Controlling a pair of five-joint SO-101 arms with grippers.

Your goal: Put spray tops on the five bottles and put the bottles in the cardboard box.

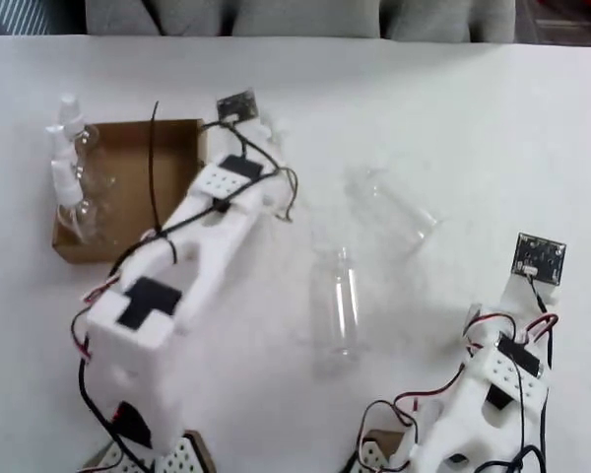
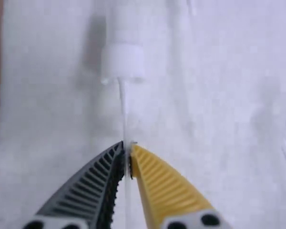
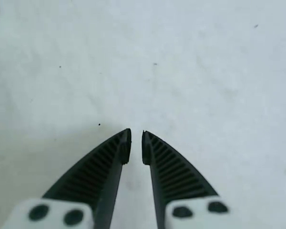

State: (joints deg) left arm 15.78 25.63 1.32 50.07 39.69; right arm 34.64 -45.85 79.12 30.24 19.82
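Observation:
My left gripper is shut on the thin dip tube of a white spray top, which lies on the white table just past the cardboard box. The left arm stretches over the box's right side. Clear bottles with white tops stand at the box's left edge. Two clear bottles without tops lie on the table, one in the middle and one farther back. My right gripper is shut on nothing, low over bare table at the front right.
The right arm sits at the front right corner with its wires looped beside it. The table's far edge runs along the back. The box's floor is partly hidden by the left arm.

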